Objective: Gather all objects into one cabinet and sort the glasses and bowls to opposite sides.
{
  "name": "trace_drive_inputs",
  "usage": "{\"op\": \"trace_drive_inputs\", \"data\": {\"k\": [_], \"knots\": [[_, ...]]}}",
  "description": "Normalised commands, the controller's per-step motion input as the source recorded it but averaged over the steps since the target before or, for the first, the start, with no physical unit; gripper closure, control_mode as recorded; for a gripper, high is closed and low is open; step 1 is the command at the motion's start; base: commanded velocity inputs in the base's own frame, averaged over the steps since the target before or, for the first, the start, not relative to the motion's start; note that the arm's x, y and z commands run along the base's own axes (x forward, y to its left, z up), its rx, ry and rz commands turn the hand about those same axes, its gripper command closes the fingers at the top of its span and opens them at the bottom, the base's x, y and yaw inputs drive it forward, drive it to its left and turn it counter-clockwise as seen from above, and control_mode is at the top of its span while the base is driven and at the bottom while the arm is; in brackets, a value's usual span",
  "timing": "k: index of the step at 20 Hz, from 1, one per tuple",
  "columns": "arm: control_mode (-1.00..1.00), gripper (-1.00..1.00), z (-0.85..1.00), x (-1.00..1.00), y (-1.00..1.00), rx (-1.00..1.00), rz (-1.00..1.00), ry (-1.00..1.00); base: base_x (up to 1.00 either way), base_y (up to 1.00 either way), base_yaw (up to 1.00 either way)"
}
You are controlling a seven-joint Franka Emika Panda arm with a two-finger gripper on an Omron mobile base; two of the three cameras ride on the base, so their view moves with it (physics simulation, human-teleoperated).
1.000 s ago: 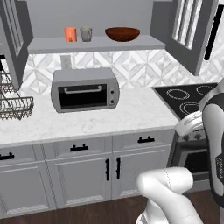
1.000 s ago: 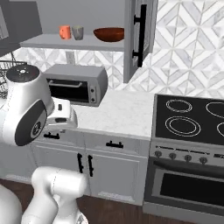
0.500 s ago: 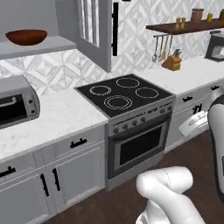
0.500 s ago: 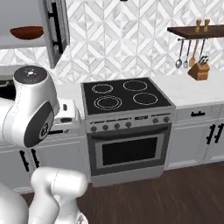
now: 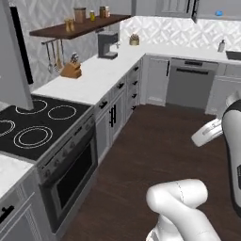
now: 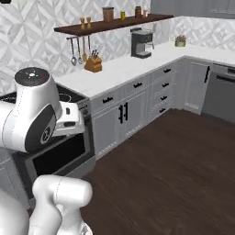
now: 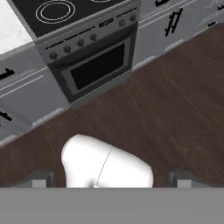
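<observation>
The cabinet's tall grey door (image 5: pixel 10 70) with its black bar handle stands at the left edge of the left base view. The shelf behind it, the orange cup, the grey mug and the red-brown bowl are out of view. Far off at the top right, a tiny blue bowl (image 5: pixel 219 12) sits on a high shelf under grey wall cabinets. My gripper (image 7: pixel 111 181) points down at the dark wood floor. Its fingertips (image 7: pixel 41 179) are spread wide, open, with nothing between them.
A black stove top (image 5: pixel 33 122) and its oven (image 7: pixel 96 65) are at the left. Along the counter stand a knife block (image 5: pixel 71 70) and a coffee machine (image 5: pixel 108 44), under a wooden shelf (image 5: pixel 75 27). A dishwasher (image 5: pixel 190 84) and a soap dispenser (image 5: pixel 221 45) are in the corner.
The base has turned right, so every view swept sideways. The toaster oven and the shelf with cup, mug and bowl left the picture; the stove slid left and the corner counter came in.
</observation>
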Motion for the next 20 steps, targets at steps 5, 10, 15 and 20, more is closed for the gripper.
{"op": "trace_drive_inputs", "data": {"k": [5, 10, 15, 20], "knots": [[1.0, -1.0, 0.0, 0.0, 0.0, 0.0, 0.0, 0.0, 0.31, -0.56, -0.83], [1.0, -1.0, 0.0, 0.0, 0.0, 0.0, 0.0, 0.0, 0.92, -0.32, -0.42], [1.0, -1.0, 0.0, 0.0, 0.0, 0.0, 0.0, 0.0, 1.0, -0.11, -0.17], [1.0, -1.0, 0.0, 0.0, 0.0, 0.0, 0.0, 0.0, 1.0, 0.0, -0.16]]}}
